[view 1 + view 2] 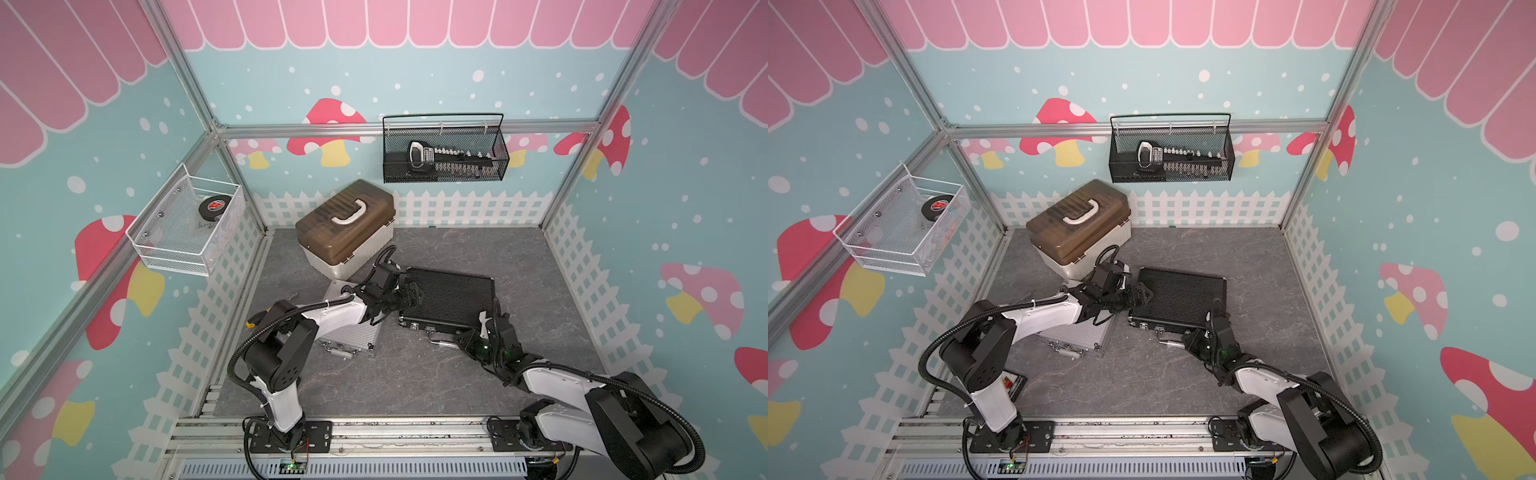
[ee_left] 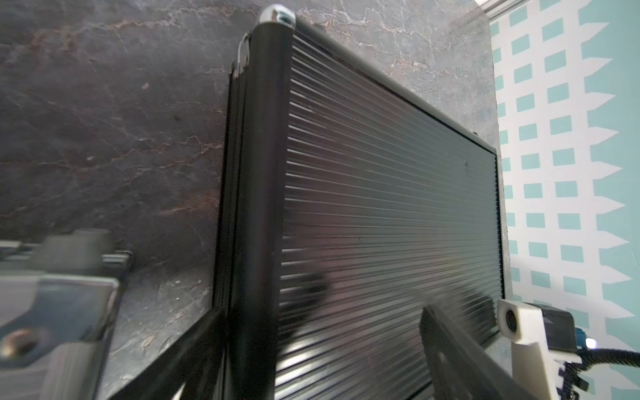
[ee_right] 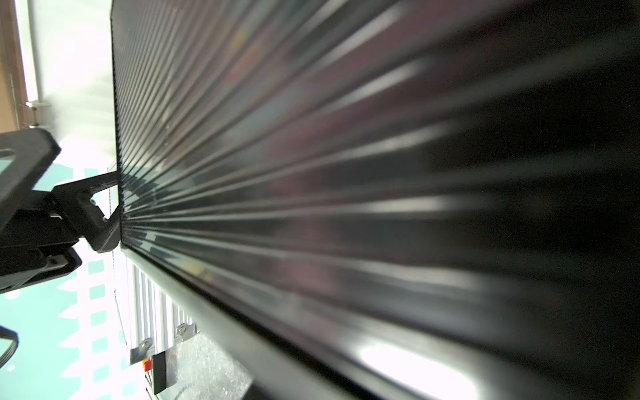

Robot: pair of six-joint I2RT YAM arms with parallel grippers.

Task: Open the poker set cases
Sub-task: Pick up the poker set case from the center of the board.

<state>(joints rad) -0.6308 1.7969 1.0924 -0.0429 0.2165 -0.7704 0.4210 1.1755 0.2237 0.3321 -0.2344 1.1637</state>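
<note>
Left claw (image 1: 409,295) spread, right claw (image 1: 490,318) unclear; one black case (image 1: 451,297), one silver case (image 1: 353,336).

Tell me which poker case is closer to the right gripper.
The larger black case: the right gripper is at its front corner; the smaller silver case lies farther off, under the left arm.

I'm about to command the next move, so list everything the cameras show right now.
black case: 1, black, flat on table centre
silver case: 1, silver, left of the black one
lidded box: 1, cream with brown lid, back of table
wire basket: 1, black, back wall, holds a long tool
mesh basket: 1, white, left wall, holds a black roll
left pincer: 1, black, open at black case's left edge
right pincer: 1, black, at its front right corner
</note>
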